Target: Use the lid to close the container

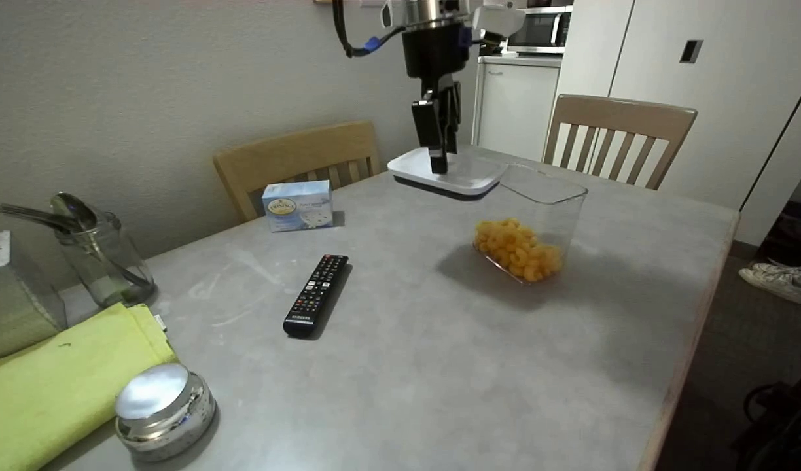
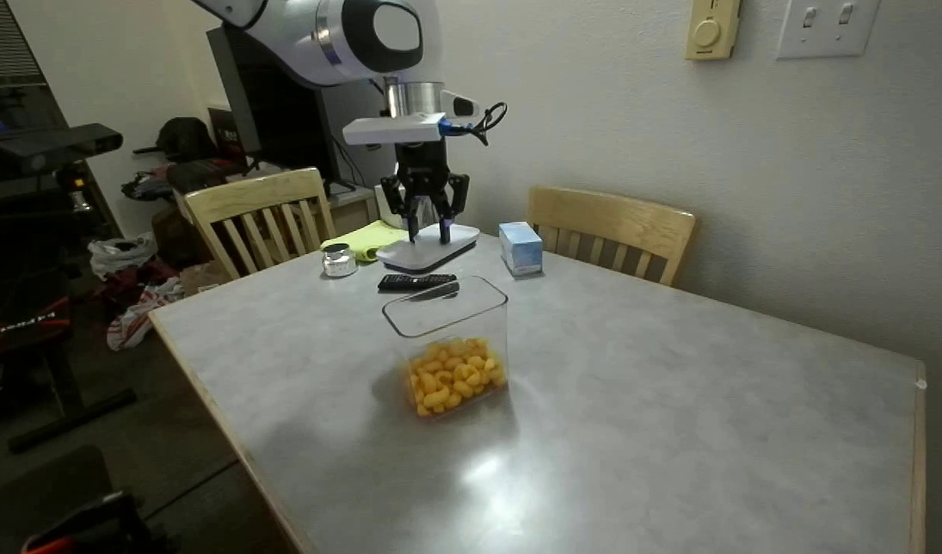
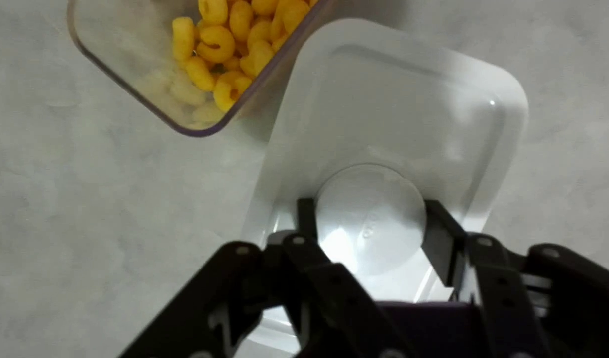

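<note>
The white rounded-rectangle lid (image 1: 410, 167) hangs level above the table in both exterior views (image 2: 398, 252), its underside dark. My gripper (image 1: 444, 160) points down onto the lid's centre. In the wrist view the gripper (image 3: 369, 223) has a finger on each side of the lid's round raised centre, closed on it. The lid (image 3: 404, 109) fills the middle of that view. The clear container (image 1: 561, 216) stands upright and uncovered on the table, yellow food in its bottom (image 2: 482, 323). In the wrist view the container (image 3: 200, 133) is at upper left, its right rim just left of the lid.
A black remote (image 1: 315, 297) lies on the table (image 1: 400, 366). A blue tea box (image 1: 299, 206) stands near the wall side. A silver tin (image 1: 165, 412), a yellow cloth (image 1: 80, 379) and a jar with cutlery (image 1: 112, 261) are at one end. Chairs (image 2: 609, 231) stand round the table.
</note>
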Available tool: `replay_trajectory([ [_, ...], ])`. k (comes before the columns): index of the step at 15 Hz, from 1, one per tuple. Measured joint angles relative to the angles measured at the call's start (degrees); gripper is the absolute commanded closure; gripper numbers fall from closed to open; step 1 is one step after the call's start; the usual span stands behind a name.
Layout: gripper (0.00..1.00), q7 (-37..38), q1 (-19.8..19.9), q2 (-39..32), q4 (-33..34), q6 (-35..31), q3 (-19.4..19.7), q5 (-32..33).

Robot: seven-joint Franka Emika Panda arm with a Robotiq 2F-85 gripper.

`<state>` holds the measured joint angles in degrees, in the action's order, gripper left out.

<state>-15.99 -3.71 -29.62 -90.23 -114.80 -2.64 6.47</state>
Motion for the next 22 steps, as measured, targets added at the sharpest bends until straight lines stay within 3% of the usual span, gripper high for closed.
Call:
replay_trajectory([
  [12, 0.71, 19.0, 0.1, 1.4, 1.6, 2.9, 3.4, 0.0],
  [22, 0.71, 20.7, 3.2, 9.4, -11.0, -0.8, 4.6, -0.3],
])
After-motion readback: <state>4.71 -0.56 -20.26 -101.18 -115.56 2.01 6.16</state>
